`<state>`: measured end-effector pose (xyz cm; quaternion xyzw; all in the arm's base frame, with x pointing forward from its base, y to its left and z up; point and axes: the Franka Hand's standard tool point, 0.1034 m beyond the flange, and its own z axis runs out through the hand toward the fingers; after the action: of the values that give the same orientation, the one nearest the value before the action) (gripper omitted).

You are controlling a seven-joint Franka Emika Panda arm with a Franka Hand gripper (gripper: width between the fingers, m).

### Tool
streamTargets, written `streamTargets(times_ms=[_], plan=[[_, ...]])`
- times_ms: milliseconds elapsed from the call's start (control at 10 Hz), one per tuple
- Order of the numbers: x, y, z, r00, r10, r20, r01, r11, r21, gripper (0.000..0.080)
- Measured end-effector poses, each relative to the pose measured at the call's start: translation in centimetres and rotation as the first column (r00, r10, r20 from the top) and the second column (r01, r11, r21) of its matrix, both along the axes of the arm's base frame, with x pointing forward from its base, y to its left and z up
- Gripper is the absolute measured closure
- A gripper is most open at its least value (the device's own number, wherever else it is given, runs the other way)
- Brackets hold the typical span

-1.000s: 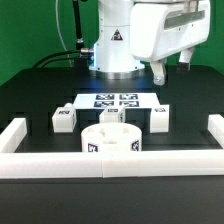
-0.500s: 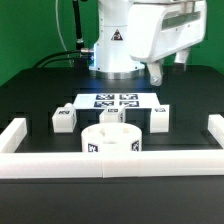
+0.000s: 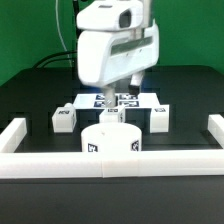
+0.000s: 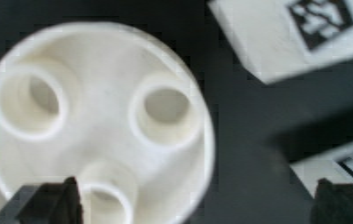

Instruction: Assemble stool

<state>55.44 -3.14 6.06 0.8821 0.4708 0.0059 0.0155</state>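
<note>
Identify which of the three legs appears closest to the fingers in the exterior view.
The middle leg, behind the seat: the fingers hang just above it; the legs at that view's left and right stand well aside.

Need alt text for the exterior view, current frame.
A white robot arm hangs over a round white stool seat on a black table. One tagged leg sits at the exterior view's left, a second leg at its right; a white border rail runs in front.
</note>
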Motion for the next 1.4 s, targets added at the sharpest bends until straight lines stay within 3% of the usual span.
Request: streamTargets(times_ms=[300,600,1000,1200,1300,1400], plan=[[0.4,-0.4,-2.3,1.0,-0.007,0.011,0.007,1.0,0.005,0.015],[0.1,-0.1,-3.3,1.0,-0.012,0.004,0.012,1.0,0.008,0.015],[-0.2,0.1,-3.7,1.0,-0.009,-0.003,0.009,1.0,0.009,0.015],[-0.2,0.1,-3.7,1.0,-0.009,-0.003,0.009,1.0,0.009,0.0395],[-0.2,0.1,-3.7,1.0,-0.009,-0.003,0.009,1.0,0.009,0.0395],[-0.2,0.1,-3.7,1.0,-0.009,-0.003,0.009,1.0,0.009,0.0479]])
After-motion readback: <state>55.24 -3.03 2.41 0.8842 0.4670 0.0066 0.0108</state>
